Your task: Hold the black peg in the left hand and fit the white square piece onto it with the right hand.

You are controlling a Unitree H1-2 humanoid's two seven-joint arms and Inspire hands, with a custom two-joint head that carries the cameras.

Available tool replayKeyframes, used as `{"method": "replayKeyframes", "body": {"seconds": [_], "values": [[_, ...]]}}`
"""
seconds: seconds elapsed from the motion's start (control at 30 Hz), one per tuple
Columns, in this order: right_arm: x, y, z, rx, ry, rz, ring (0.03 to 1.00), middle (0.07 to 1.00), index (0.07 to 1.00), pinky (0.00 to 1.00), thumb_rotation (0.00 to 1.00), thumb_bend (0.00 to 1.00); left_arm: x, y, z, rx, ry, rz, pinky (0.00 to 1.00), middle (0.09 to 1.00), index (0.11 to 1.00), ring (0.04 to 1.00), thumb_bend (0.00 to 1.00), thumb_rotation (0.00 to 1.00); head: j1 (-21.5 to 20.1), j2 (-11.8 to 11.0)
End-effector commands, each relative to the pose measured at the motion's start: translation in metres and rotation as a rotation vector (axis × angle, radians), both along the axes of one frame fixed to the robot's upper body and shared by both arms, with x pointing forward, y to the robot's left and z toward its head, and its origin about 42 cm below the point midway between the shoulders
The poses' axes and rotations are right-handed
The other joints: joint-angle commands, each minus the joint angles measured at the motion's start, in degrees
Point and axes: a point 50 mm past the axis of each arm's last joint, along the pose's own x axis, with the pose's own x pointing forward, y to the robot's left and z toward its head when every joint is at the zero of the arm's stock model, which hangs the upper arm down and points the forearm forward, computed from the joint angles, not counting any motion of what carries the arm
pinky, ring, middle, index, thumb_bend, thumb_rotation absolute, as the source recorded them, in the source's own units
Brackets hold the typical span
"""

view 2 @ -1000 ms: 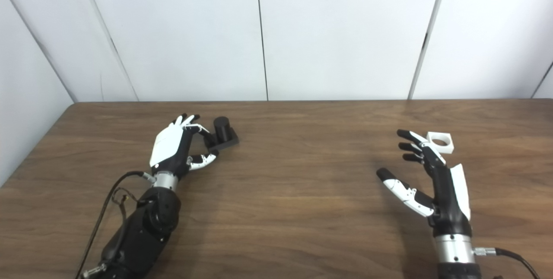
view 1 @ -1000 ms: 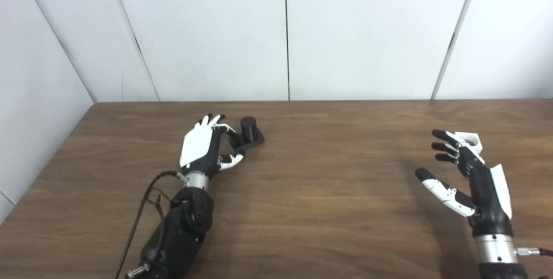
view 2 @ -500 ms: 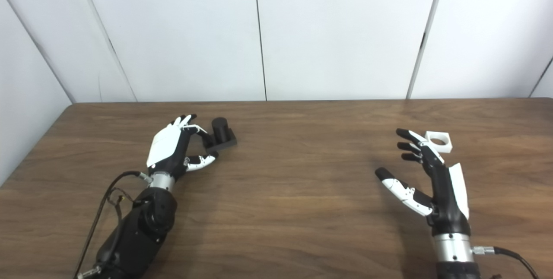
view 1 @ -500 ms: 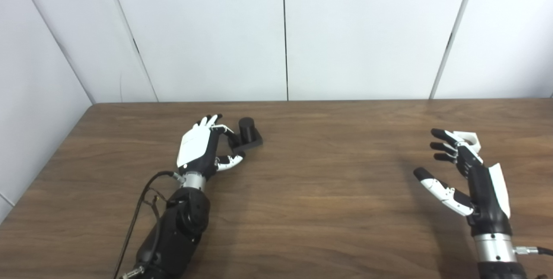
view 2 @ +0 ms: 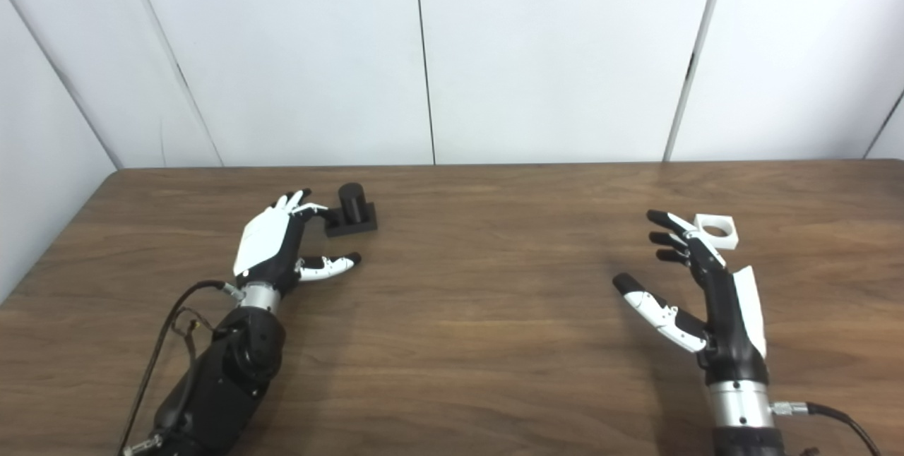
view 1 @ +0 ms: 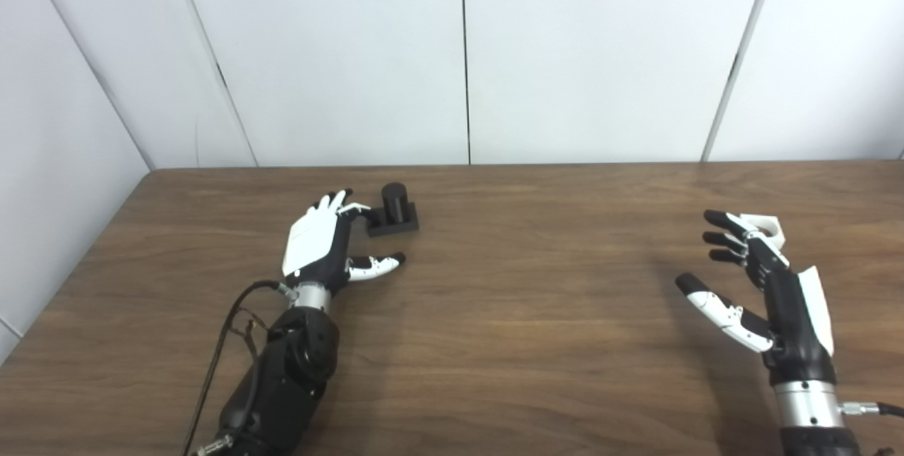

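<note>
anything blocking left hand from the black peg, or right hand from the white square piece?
Nothing visible. The left hand is open beside the black peg, fingertips at its base. The right hand is open with the white square piece beside the base of its index finger. Only bare table lies between peg and piece.

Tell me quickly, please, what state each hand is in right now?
Left hand: open, fingertips at the black peg, not gripping.
Right hand: open, holding nothing.
</note>
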Motion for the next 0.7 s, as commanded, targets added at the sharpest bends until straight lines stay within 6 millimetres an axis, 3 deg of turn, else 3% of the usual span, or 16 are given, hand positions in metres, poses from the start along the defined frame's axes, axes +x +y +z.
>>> {"method": "replayKeyframes", "body": {"seconds": [0.0,0.67], "values": [[-0.0014,-0.0058,-0.0081,-0.026,0.016,-0.005,0.763,0.83,0.792,0.7,0.5,0.6,0.0068,0.005,0.0124,0.026,-0.03,-0.005,1.0,0.965,0.657,1.0,0.92,0.32,0.1,0.0],[-0.001,-0.0018,-0.0113,-0.022,0.023,-0.003,0.769,0.83,0.794,0.71,0.51,0.6,0.0027,0.0074,0.0172,-0.016,-0.098,-0.036,0.98,0.96,0.592,0.996,0.87,0.26,0.6,0.1]]}}
